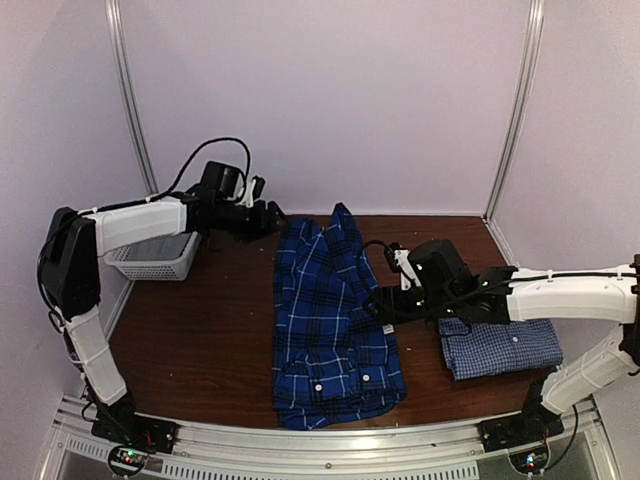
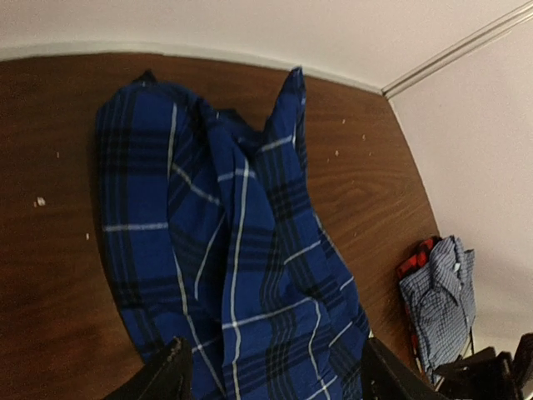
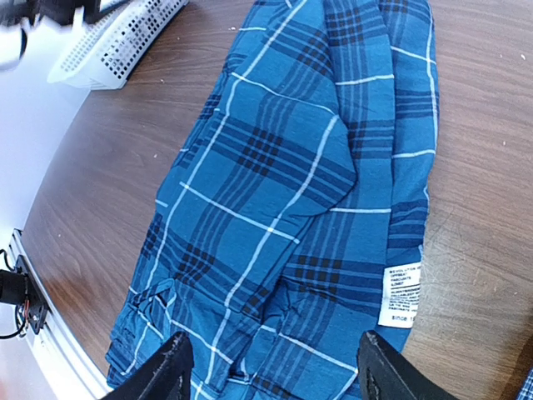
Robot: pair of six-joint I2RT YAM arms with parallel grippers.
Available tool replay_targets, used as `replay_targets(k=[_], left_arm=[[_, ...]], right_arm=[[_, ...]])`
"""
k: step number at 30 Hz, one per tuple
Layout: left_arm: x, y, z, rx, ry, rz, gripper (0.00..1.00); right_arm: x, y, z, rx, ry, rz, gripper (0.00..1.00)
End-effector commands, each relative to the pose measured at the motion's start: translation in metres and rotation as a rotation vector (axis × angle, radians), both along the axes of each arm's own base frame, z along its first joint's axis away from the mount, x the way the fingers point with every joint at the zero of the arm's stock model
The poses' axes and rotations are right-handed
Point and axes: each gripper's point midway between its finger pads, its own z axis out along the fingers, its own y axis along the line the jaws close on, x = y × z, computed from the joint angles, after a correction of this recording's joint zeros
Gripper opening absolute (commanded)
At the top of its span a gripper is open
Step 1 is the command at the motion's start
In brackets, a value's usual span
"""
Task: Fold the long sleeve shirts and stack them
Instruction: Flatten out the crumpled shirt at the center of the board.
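Note:
The dark royal-blue plaid shirt (image 1: 330, 320) lies lengthwise down the middle of the brown table, both sides folded in; it also shows in the left wrist view (image 2: 225, 250) and the right wrist view (image 3: 291, 200), where a white care label (image 3: 401, 293) faces up. The paler small-check shirt (image 1: 498, 348) lies folded at the right front and shows in the left wrist view (image 2: 440, 300). My left gripper (image 1: 272, 216) is open and empty, just left of the plaid shirt's far end. My right gripper (image 1: 385, 305) is open and empty over the plaid shirt's right edge.
A white plastic mesh basket (image 1: 155, 258) stands at the far left under my left arm, also seen in the right wrist view (image 3: 117, 42). A red-black cloth (image 2: 414, 258) peeks from under the small-check shirt. White walls close the back and sides.

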Motion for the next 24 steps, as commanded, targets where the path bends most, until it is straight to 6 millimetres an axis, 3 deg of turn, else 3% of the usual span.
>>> replay_targets(k=[1, 6, 11, 16, 24], left_arm=[[-0.053, -0.009, -0.036, 0.008, 0.063, -0.068, 0.70], [-0.104, -0.017, -0.064, 0.014, 0.131, -0.091, 0.71], [-0.137, -0.018, -0.100, 0.026, 0.209, -0.076, 0.71], [-0.153, -0.018, -0.121, 0.027, 0.266, -0.086, 0.70], [-0.163, -0.024, -0.140, 0.052, 0.311, -0.107, 0.60]], right_arm=[[0.004, -0.005, -0.008, 0.050, 0.030, -0.003, 0.69], [0.011, -0.010, -0.024, 0.102, 0.079, -0.003, 0.68], [0.019, -0.014, -0.037, 0.140, 0.118, -0.013, 0.67], [0.022, -0.012, -0.049, 0.159, 0.151, -0.009, 0.65], [0.025, -0.013, -0.071, 0.164, 0.204, -0.023, 0.60]])
